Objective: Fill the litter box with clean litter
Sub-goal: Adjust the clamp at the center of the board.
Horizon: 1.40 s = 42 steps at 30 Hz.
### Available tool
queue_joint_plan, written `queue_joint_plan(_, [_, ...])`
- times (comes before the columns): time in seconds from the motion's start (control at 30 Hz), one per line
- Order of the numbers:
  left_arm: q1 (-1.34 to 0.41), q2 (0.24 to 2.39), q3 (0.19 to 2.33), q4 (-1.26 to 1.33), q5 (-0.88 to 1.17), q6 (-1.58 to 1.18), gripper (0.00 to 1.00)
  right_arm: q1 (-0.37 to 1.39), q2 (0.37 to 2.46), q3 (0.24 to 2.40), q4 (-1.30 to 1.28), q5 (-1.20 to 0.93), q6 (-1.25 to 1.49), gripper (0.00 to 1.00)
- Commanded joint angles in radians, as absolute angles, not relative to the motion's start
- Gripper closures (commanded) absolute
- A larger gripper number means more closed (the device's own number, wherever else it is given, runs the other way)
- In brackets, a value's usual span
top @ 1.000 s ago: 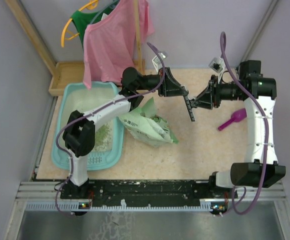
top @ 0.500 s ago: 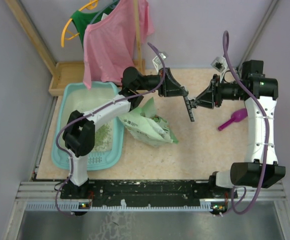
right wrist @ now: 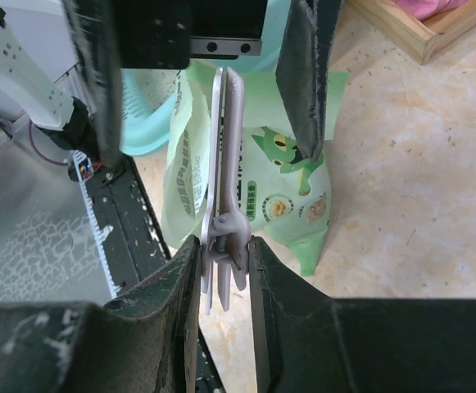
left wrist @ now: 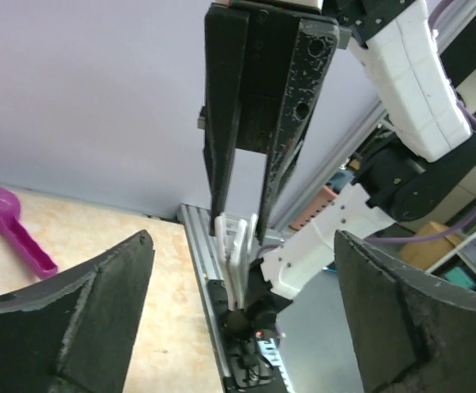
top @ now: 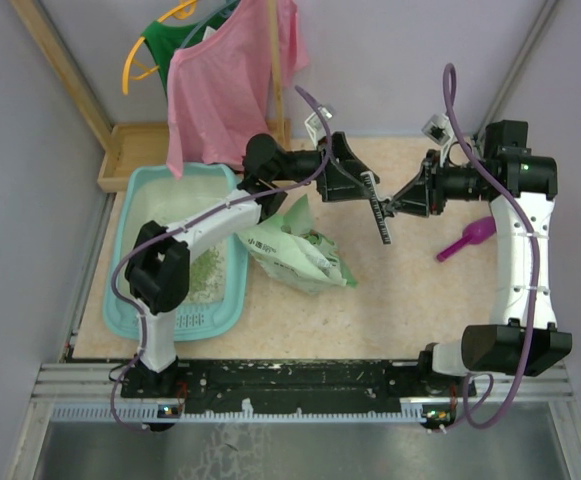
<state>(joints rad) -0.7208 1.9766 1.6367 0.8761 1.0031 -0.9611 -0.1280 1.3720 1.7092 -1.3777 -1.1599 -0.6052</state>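
The light-teal litter box [top: 130,300] lies at the left, with a patch of green clean litter [top: 205,268] on its whitish base. Beside it lies the pale green litter bag [top: 305,255]. Above the middle of the table my right gripper [top: 385,210] is shut on a pale bag clip [right wrist: 225,164], its fingers [right wrist: 172,286] pressing the clip's hinge end. Facing it, my left gripper [top: 365,183] stands open, one finger [left wrist: 98,311] on each side of the clip [left wrist: 238,246] and neither touching it.
A magenta scoop [top: 467,240] lies on the table at the right. A wooden tray [top: 130,150] sits behind the litter box. Pink and green garments [top: 230,80] hang on hangers at the back left. Walls close in on both sides.
My left gripper has opened wide and let go of the clip. My right gripper has closed tighter on the clip. Neither arm has shifted much.
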Motion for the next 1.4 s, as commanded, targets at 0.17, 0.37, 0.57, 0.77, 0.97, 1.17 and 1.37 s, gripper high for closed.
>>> queue_joint_plan(0.17, [-0.7,1.884,1.612,0.905,1.03,-0.874,0.0,-0.141,1.366,1.77,-1.465,-1.146,-0.698,1.0])
queue_joint_plan(0.37, [-0.669,1.797,1.617,0.59,1.001,-0.596,0.01,-0.141,1.356,1.765,-1.481,-1.163,-0.714,1.0])
queue_joint_plan(0.57, [-0.667,1.745,1.77,0.027,0.779,-0.192,0.01,-0.183,1.394,1.75,-1.494,-1.425,-0.656,1.0])
queue_joint_plan(0.77, [-0.667,1.622,1.729,-0.123,0.573,-0.015,0.01,-0.174,1.341,1.459,-0.877,-1.656,0.024,1.0])
queue_joint_plan(0.97, [-0.666,1.489,1.596,-0.113,0.447,0.042,0.01,-0.115,1.349,1.414,-0.909,-1.657,0.007,1.0])
queue_joint_plan(1.17, [-0.663,1.458,1.552,-0.131,0.405,0.069,0.01,-0.09,1.375,1.392,-1.122,-1.656,-0.176,1.0])
queue_joint_plan(1.37, [-0.661,1.439,1.52,-0.114,0.384,0.066,0.01,-0.032,1.316,1.351,-0.881,-1.655,0.066,1.0])
